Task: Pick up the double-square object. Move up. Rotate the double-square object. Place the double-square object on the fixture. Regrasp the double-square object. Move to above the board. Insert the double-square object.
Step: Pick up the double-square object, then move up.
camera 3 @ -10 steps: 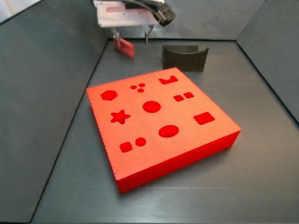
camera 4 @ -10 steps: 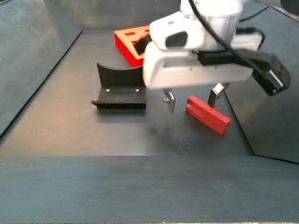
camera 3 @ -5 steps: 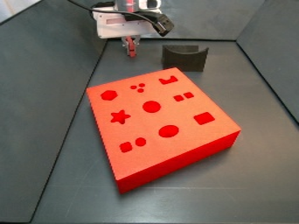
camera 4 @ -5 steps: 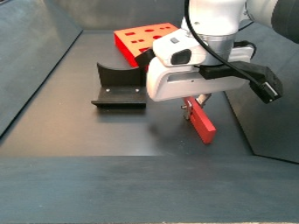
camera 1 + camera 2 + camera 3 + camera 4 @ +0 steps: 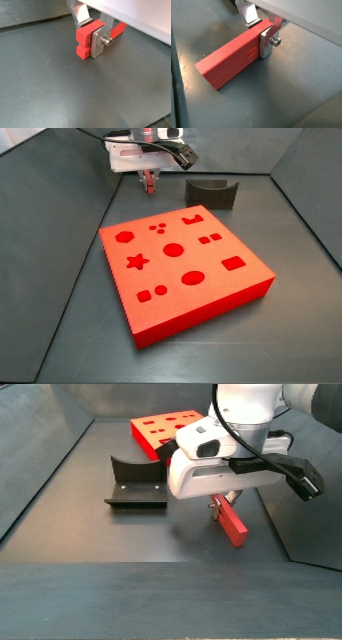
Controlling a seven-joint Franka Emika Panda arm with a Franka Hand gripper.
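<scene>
Right now the double-square object [image 5: 231, 62], a thin elongated pinkish-red block, stands on its long narrow edge on the dark grey floor [image 5: 60, 95], well apart from the fixture [image 5: 135, 484], a small dark bracket with a curved notch, and from the board [image 5: 181, 263], a large bright red slab with shaped holes. Both wrist views show the gripper [image 5: 92, 31] low over one end, its flat silver fingers [image 5: 266, 42] closed against the block's sides. Picking up looks to be the step in hand; next comes a straight lift, keeping the grip firm
</scene>
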